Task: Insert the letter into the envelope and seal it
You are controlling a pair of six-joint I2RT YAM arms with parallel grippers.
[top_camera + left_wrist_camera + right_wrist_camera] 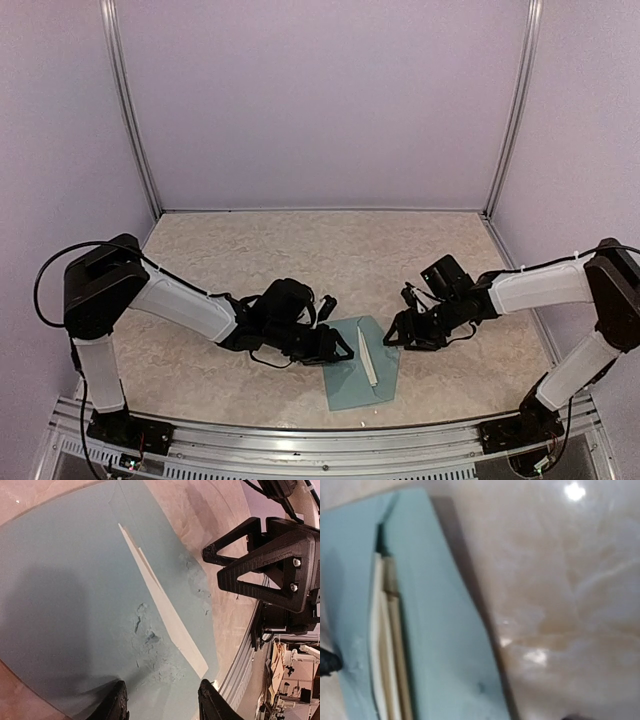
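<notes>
The teal envelope [352, 380] lies flat near the table's front edge, between my two arms. A narrow white strip of the letter [367, 358] shows along its opening. In the left wrist view the envelope [75, 605] fills the picture and the letter [170, 615] runs across it on a slant. My left gripper [165, 705] hovers low over the envelope's scuffed face, open, with nothing between its fingertips [117, 702]. My right gripper [392, 338] sits just off the envelope's right edge, its fingers [260, 580] apart and empty. The blurred right wrist view shows the envelope [440, 645] and the letter's layered edge [380, 645].
The marble-patterned tabletop [300, 260] stretches behind the envelope to lilac walls. An aluminium rail [320, 440] runs along the near edge, close to the envelope's front corner [240, 670]. A small dark tip [327, 662] shows at the right wrist view's left edge.
</notes>
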